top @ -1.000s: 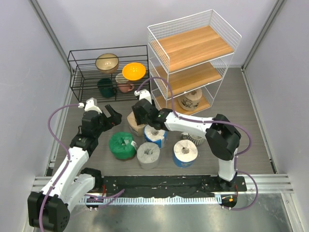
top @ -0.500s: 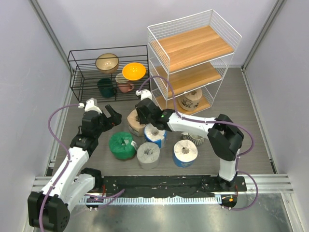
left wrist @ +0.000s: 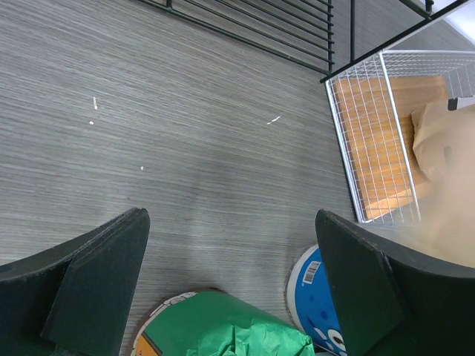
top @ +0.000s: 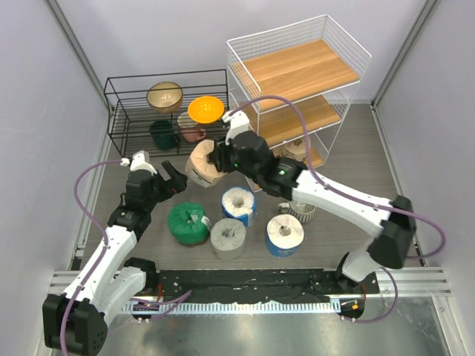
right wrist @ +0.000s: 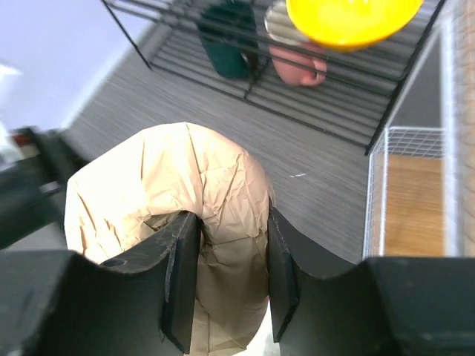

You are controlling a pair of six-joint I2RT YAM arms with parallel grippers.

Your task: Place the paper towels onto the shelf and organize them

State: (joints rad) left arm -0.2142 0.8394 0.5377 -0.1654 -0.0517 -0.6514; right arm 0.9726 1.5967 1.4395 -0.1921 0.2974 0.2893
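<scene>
My right gripper is shut on a tan paper towel roll and holds it in the air left of the white wire shelf; in the right wrist view its pads pinch the crumpled tan wrap. A second tan roll lies on the shelf's bottom board. The green roll, grey roll and two blue-wrapped rolls stand on the table. My left gripper is open and empty above the green roll.
A low black wire rack with bowls, one orange, stands at the back left. A ribbed grey-white mug sits behind the right blue roll. Grey walls close in both sides.
My right gripper has lifted the tan roll off the table and carried it nearly straight up. The left arm has not moved.
</scene>
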